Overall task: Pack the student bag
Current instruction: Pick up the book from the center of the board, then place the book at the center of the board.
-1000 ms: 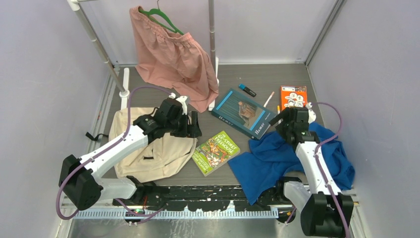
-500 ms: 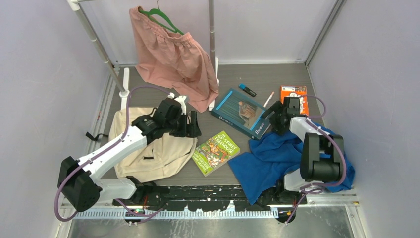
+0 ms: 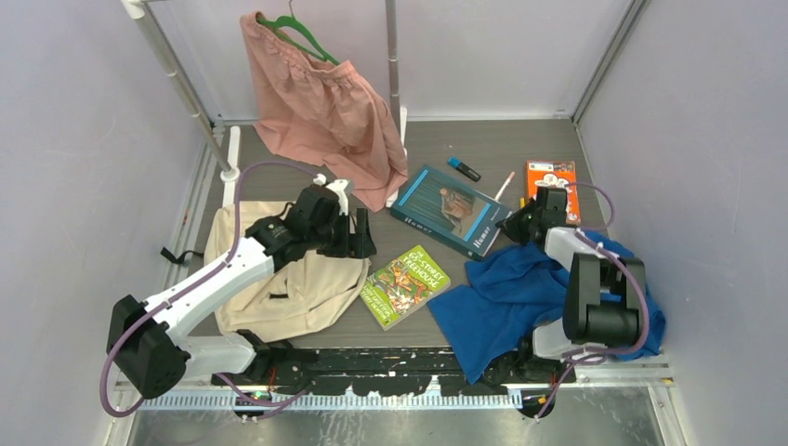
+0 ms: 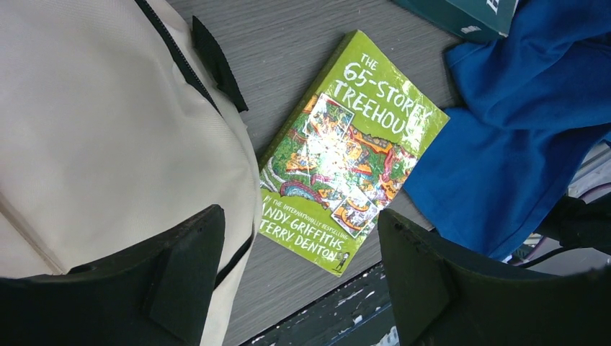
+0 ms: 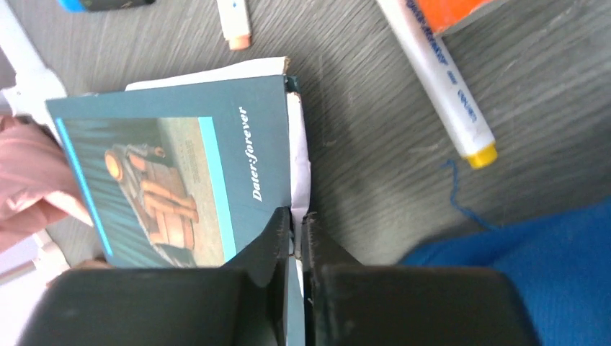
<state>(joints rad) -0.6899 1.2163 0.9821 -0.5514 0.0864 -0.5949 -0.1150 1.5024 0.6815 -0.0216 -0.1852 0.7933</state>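
The cream student bag (image 3: 279,279) lies flat at the near left, its black zipper showing in the left wrist view (image 4: 108,130). My left gripper (image 3: 362,237) hovers open over the bag's right edge (image 4: 297,220), nothing between its fingers. A green paperback (image 3: 405,284) lies just right of the bag (image 4: 346,151). My right gripper (image 3: 513,226) is shut on the right edge of a teal book (image 3: 451,212). In the right wrist view the book's cover and white page edge (image 5: 166,166) are pinched at the gripper's (image 5: 297,216) tips.
A blue cloth (image 3: 539,288) is heaped at the near right under the right arm. A pink garment (image 3: 325,111) on a green hanger hangs at the back. A blue marker (image 3: 464,168), a pen (image 3: 505,186), a yellow-capped marker (image 5: 439,79) and an orange box (image 3: 551,177) lie behind the teal book.
My right gripper reached forward to the teal book's right edge and shut on it; the book shifted slightly left. The left arm has not moved.
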